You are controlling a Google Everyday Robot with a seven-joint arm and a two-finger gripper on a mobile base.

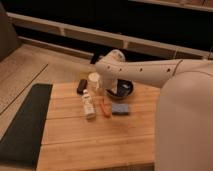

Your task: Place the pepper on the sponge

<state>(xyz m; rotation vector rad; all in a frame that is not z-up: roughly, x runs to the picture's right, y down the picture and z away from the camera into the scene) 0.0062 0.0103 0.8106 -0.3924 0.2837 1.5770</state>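
The pepper (105,108), a slender orange-red piece, lies on the wooden table (95,145). Just right of it, with a narrow gap, lies the flat blue sponge (120,109). My white arm reaches in from the right. Its gripper (111,86) hangs at the left rim of the dark bowl (125,92), behind and above the pepper and sponge. It is apart from both of them.
A white bottle (89,106) lies left of the pepper. A pale cup (94,80) and a small dark block (81,86) stand at the table's back edge. A dark mat (22,125) lies along the table's left side. My arm covers the right side.
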